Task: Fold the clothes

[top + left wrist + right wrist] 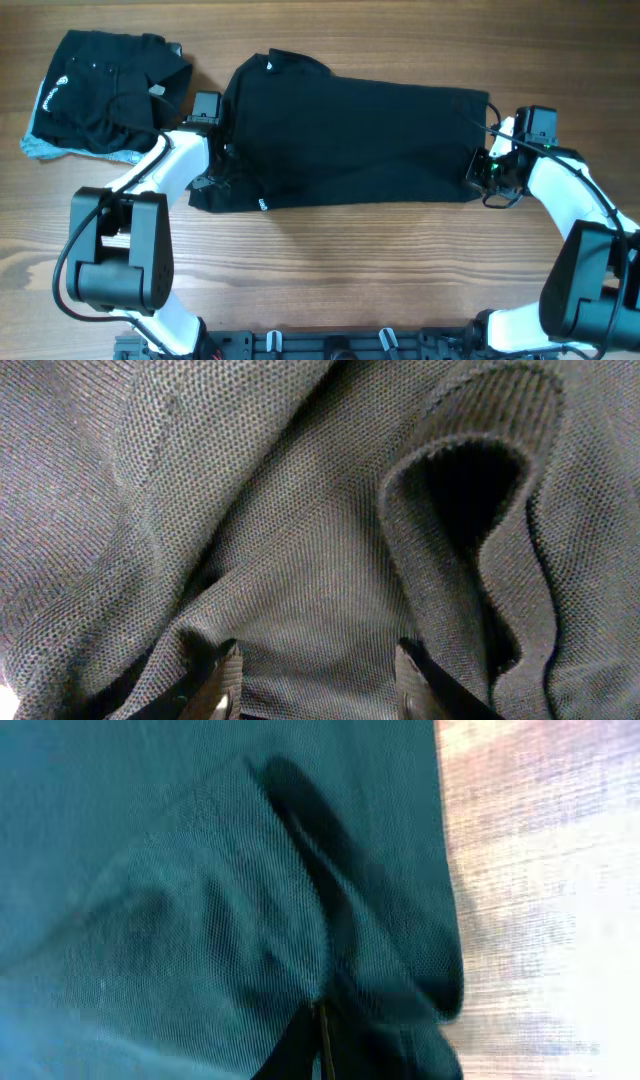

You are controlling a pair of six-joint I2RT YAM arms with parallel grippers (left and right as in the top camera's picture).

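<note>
The left gripper (320, 685) stands open: in the left wrist view its two fingers (226, 688) are apart at the bottom edge, and the black garment (360, 140) lies in soft folds between them and ahead of them. One fold rises like a loop on the right side of this view. The right gripper (320, 1032) is closed. In the right wrist view its fingers meet in a thin line and pinch the cloth near its edge, with a ridge of cloth running up from them. This view shows the pale worktop (350, 270) just beside the cloth's edge.

The overhead view shows what both wrist views miss. The garment is spread wide across the middle of the worktop, the left gripper at its left end and the right gripper at its right end. A folded pile (110, 90) of dark clothes sits at the far left corner, apart from the garment, with a light blue cloth (40, 148) showing under it.
</note>
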